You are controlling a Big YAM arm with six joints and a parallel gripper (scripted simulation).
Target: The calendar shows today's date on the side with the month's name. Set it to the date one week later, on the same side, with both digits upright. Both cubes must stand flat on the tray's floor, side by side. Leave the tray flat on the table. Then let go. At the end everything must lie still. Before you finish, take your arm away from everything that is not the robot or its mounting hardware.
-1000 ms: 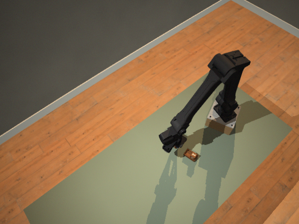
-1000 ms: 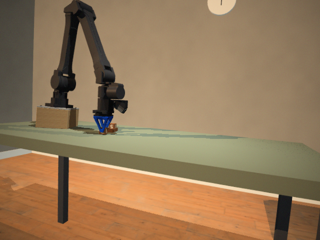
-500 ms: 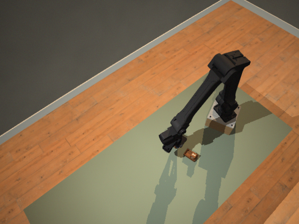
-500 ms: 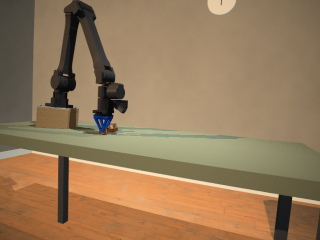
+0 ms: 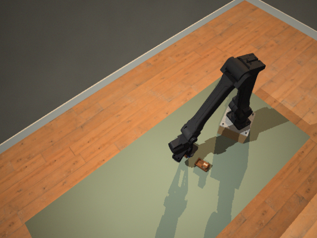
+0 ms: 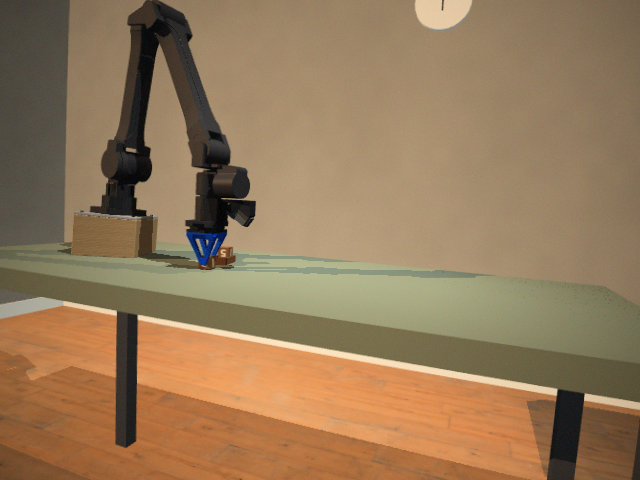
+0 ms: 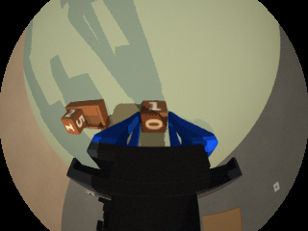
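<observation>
A small wooden tray (image 5: 201, 164) lies on the green table top and holds one brown digit cube (image 6: 225, 252) with a 5 on the side facing the exterior camera. It also shows in the wrist view (image 7: 84, 117), at the left. The second brown cube (image 7: 154, 117) stands on the table beside the tray, between my blue fingers, with a 0 on top. My gripper (image 7: 154, 115) (image 6: 207, 256) points straight down over it, low at the table. The fingers stand slightly apart around this cube and do not press on it. The month's name is not readable.
The arm's base stands on a wooden block (image 5: 235, 128) at the back of the table (image 6: 111, 236). A round wall clock (image 6: 443, 11) hangs high on the wall behind.
</observation>
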